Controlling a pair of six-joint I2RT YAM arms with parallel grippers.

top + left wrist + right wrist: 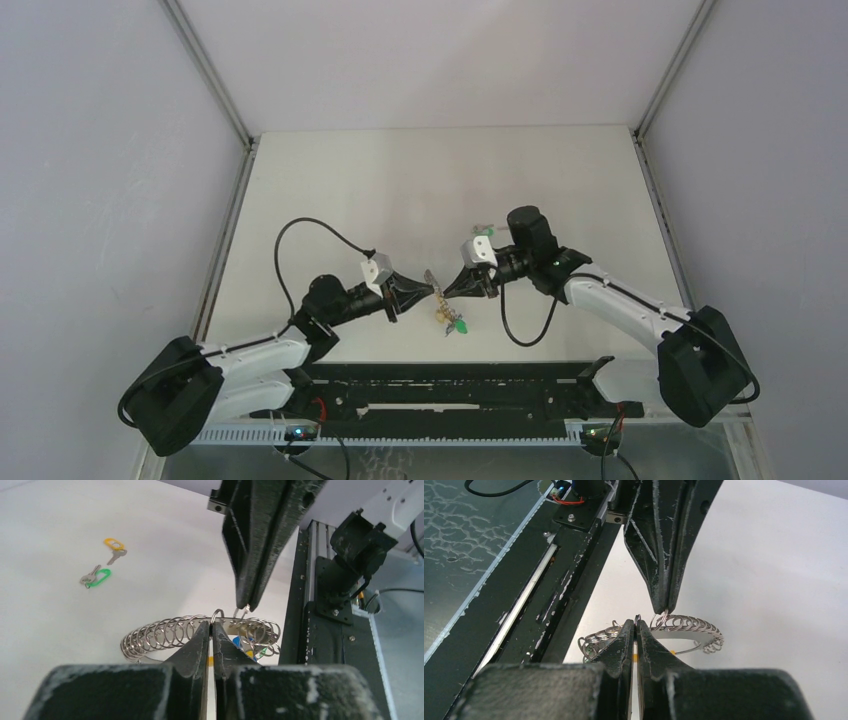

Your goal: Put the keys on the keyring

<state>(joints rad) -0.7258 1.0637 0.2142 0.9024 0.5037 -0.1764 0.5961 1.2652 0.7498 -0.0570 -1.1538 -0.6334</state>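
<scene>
1. My left gripper (pixel 212 626) has its fingers pinched almost together on a small wire loop at the top of the keyring (pixel 165 636).
2. My right gripper (pixel 245 605) enters the left wrist view from 12 o'clock, fingers fully closed on a neighbouring loop of the same ring.
3. From above, the two tips meet nose to nose and the keyring hangs at their 6 o'clock.
4. Two keys lie on the table (pixel 60 630) at 1 o'clock from the ring, well apart from it: a yellow-headed key (pixel 115 545) and a green-headed key (pixel 98 577).
</scene>
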